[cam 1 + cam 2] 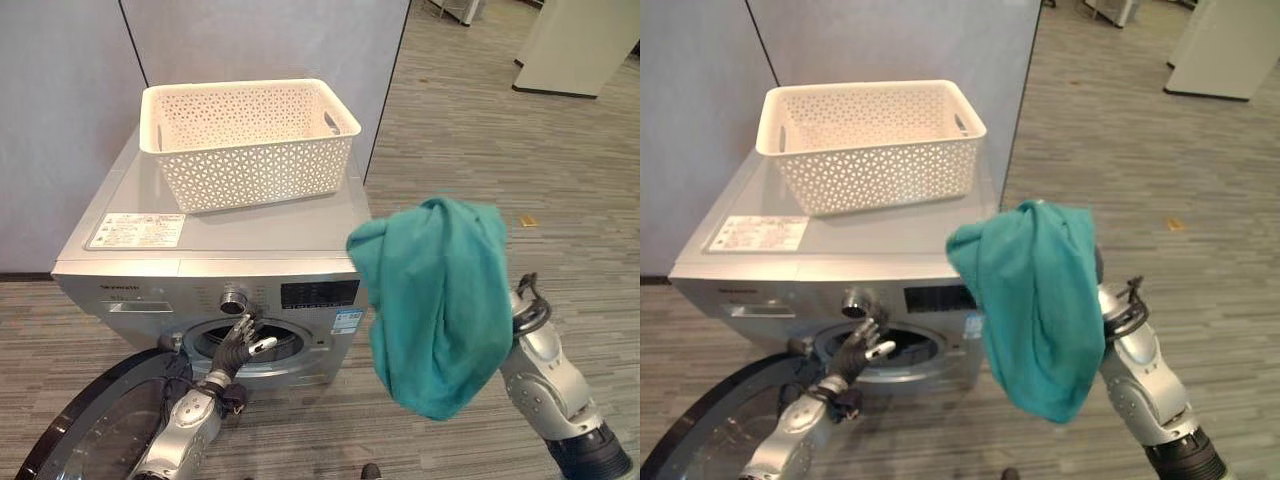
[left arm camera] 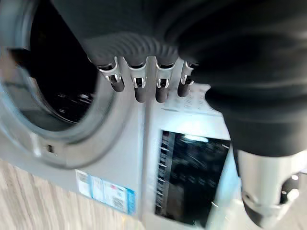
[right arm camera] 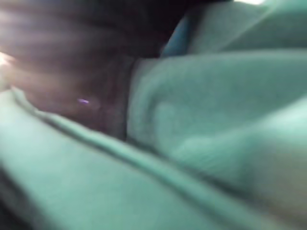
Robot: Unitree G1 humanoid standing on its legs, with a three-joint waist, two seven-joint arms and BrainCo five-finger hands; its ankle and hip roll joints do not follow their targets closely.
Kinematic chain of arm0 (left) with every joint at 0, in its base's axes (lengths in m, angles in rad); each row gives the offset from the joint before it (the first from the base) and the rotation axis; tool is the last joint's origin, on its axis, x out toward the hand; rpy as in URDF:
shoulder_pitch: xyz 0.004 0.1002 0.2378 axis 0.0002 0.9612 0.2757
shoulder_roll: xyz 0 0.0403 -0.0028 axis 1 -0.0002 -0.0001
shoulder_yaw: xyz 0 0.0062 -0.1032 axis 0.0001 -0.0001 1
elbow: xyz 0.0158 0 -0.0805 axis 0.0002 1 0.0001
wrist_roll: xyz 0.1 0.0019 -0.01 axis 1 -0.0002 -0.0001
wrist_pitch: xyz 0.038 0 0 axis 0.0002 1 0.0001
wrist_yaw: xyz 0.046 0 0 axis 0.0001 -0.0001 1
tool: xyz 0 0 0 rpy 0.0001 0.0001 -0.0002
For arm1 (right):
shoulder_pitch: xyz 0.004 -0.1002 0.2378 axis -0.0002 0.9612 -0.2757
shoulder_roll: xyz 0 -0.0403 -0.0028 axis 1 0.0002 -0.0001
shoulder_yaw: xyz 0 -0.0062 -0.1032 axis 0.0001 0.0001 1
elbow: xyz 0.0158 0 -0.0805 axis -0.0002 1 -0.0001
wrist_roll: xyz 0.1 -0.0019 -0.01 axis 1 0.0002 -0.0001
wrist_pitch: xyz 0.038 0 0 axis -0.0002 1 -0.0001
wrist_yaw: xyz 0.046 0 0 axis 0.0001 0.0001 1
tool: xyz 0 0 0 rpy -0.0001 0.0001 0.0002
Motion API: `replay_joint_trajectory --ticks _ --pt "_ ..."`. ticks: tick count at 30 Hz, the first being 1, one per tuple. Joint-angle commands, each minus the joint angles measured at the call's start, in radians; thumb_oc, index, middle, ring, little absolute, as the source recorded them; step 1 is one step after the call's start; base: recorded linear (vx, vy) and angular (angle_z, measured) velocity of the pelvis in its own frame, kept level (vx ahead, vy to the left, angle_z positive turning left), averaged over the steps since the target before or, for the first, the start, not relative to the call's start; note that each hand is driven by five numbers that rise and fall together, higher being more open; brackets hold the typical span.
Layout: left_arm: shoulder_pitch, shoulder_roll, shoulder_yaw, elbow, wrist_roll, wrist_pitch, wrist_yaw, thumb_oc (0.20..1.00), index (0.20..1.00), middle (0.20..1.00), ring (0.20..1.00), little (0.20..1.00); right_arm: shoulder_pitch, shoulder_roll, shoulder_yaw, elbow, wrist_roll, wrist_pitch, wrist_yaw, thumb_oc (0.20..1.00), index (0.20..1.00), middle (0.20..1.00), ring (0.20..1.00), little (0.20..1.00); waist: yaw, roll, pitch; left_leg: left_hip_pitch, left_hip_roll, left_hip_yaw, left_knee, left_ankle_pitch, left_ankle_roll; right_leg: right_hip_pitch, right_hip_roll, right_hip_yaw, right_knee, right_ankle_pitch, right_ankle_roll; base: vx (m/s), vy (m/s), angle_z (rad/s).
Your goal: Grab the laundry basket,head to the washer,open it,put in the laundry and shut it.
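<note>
A teal cloth garment (image 1: 435, 300) drapes over the right hand, its fingers hidden; at 7 o'clock, the left hand (image 1: 240, 345), fingers relaxed, reaches the silver front-loading washer's (image 1: 200, 255) open drum. The cream perforated plastic basket (image 1: 248, 140) sits on top.

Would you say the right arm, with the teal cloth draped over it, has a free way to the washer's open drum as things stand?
Probably yes: the door is swung open low on the left, leaving the drum opening uncovered. Only the left hand hangs before that opening and may crowd the teal cloth.
</note>
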Motion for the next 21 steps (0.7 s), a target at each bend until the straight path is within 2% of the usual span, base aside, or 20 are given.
replay_joint_trajectory --ticks 1,4,9,14,21 --pt "-0.15 0.078 -0.031 -0.064 0.071 -0.051 -0.054 1.0 1.0 1.0 1.0 1.0 -0.018 -0.043 -0.007 -0.091 0.025 -0.03 0.025 0.2 0.2 0.2 0.2 0.2 -0.008 -0.013 -0.033 -0.04 -0.031 0.001 0.092 -0.135 0.073 0.049 -0.011 -0.004 0.063 -0.034 0.022 -0.05 -0.038 0.08" --pt "-0.217 0.131 -0.091 -0.12 0.1 -0.038 -0.087 1.0 1.0 1.0 1.0 1.0 0.02 -0.1 -0.05 -0.094 0.018 -0.02 0.035 0.2 0.2 0.2 0.2 0.2 -0.016 -0.01 -0.029 -0.052 -0.023 -0.02 0.089 -0.122 0.061 0.056 0.001 -0.008 0.056 -0.061 0.013 -0.05 -0.049 0.08" --pt "-0.297 0.119 -0.169 -0.146 0.099 -0.009 -0.109 1.0 1.0 1.0 1.0 1.0 0.043 -0.132 -0.066 -0.091 0.012 -0.008 0.036 0.2 0.2 0.2 0.2 0.2 -0.021 -0.005 -0.026 -0.065 -0.014 -0.041 0.099 -0.111 0.049 0.066 0.011 -0.02 0.051 -0.087 0.001 -0.04 -0.041 0.18" --pt "-0.384 0.015 -0.271 -0.092 0.038 0.045 -0.107 1.0 1.0 1.0 1.0 1.0 0.019 -0.099 -0.048 -0.066 -0.001 0.004 0.013 0.2 0.2 0.2 0.2 0.2 -0.022 0.006 -0.028 -0.071 -0.008 -0.061 0.102 -0.095 0.039 0.082 0.022 -0.034 0.045 -0.108 -0.014 -0.05 -0.058 0.2" --pt "-0.495 -0.078 -0.399 -0.011 0.084 0.065 -0.121 1.0 1.0 1.0 1.0 1.0 -0.039 -0.069 -0.007 -0.007 0.009 0.009 -0.009 0.2 0.2 0.2 0.2 0.2 -0.026 0.02 -0.023 -0.078 0.002 -0.084 0.115 -0.08 0.025 0.094 0.034 -0.054 0.047 -0.126 -0.031 -0.04 -0.045 0.11"
